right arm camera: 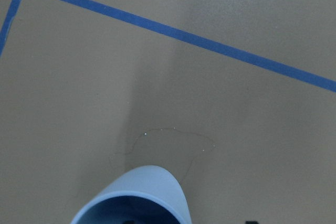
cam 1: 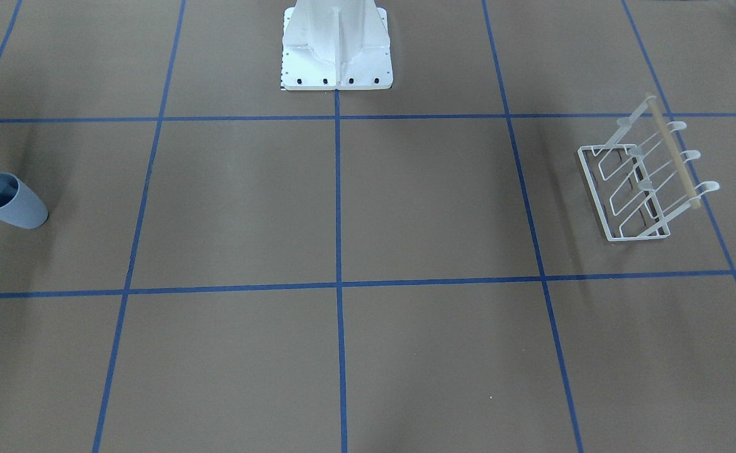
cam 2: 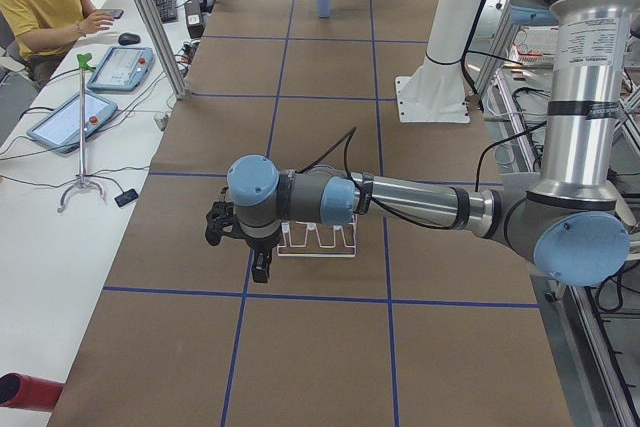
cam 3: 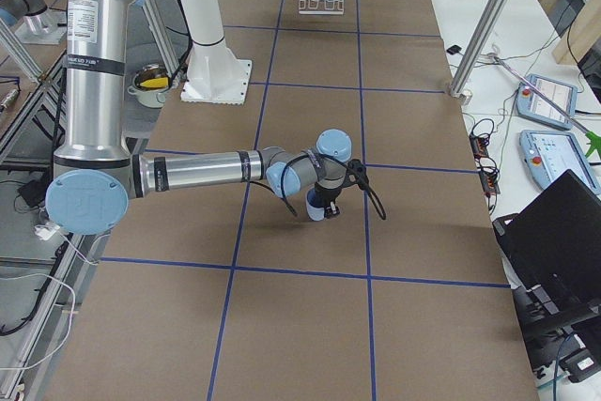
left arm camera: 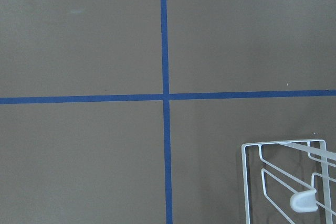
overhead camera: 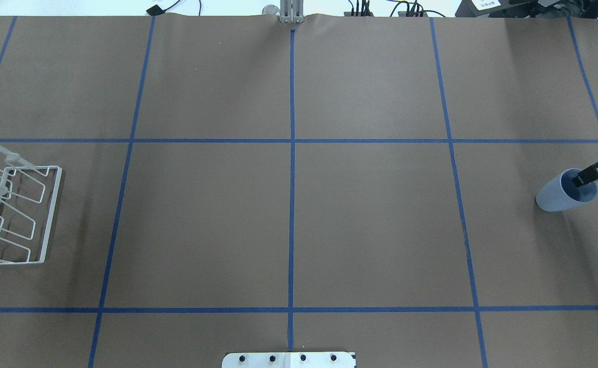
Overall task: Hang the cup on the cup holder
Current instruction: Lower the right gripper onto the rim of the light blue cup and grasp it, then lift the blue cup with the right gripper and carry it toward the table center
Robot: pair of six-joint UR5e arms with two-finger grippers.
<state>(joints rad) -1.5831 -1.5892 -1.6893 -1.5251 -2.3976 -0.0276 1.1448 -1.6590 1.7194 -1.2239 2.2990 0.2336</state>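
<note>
The pale blue-grey cup stands upright at the table's far right; it also shows in the front view and the right wrist view. My right gripper hangs over it, open. One finger reaches inside the rim and the other is outside the wall. The white wire cup holder with its wooden rod stands at the far left, empty. My left gripper hovers beside the holder; I cannot tell whether it is open or shut.
The white robot base sits at the table's middle rear edge. Blue tape lines divide the brown table into squares. A seated person and tablets are at a side table past the operators' edge.
</note>
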